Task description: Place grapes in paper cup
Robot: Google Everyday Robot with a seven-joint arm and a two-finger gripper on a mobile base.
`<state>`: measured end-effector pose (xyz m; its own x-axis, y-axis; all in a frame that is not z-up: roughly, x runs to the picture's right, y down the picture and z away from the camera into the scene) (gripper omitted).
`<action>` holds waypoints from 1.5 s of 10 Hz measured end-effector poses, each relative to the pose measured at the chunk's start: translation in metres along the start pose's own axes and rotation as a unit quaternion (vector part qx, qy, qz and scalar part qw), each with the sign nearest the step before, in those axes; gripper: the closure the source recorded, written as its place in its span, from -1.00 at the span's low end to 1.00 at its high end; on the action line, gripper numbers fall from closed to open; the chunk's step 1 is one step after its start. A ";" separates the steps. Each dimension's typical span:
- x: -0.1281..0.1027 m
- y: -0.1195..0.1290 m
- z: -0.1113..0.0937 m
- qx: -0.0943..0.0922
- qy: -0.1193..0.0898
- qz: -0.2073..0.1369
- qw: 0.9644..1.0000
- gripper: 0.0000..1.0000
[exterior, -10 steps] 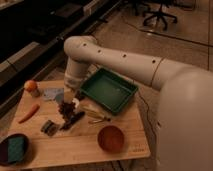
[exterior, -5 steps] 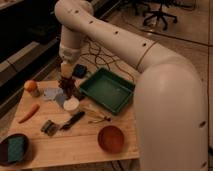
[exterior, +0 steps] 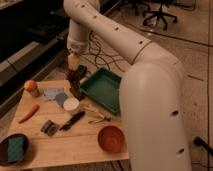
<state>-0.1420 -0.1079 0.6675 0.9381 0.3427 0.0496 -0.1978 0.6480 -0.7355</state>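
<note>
My gripper hangs from the big white arm over the back of the wooden table. It is shut on the grapes, a dark elongated bunch that dangles below the fingers, clear of the table. The paper cup, small, white and round, stands upright on the table just below and slightly in front of the hanging grapes. The cup's inside looks empty.
A green tray lies right of the cup. A reddish-brown bowl sits at the front. An orange carrot, an orange fruit, a blue cloth, a dark utensil and a dark plate with a green sponge lie to the left.
The gripper has lifted the grapes higher. The white cup still shows below the bunch.
</note>
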 end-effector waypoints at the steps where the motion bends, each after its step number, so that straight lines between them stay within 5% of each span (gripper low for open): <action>1: -0.003 0.006 0.006 -0.005 0.000 -0.004 1.000 1.00; 6: -0.014 0.042 0.032 -0.020 0.015 -0.018 1.000 1.00; 15: -0.008 0.035 0.070 -0.033 0.023 -0.020 0.999 1.00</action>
<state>-0.1767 -0.0403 0.6889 0.9576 0.2839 0.0496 -0.1418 0.6139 -0.7765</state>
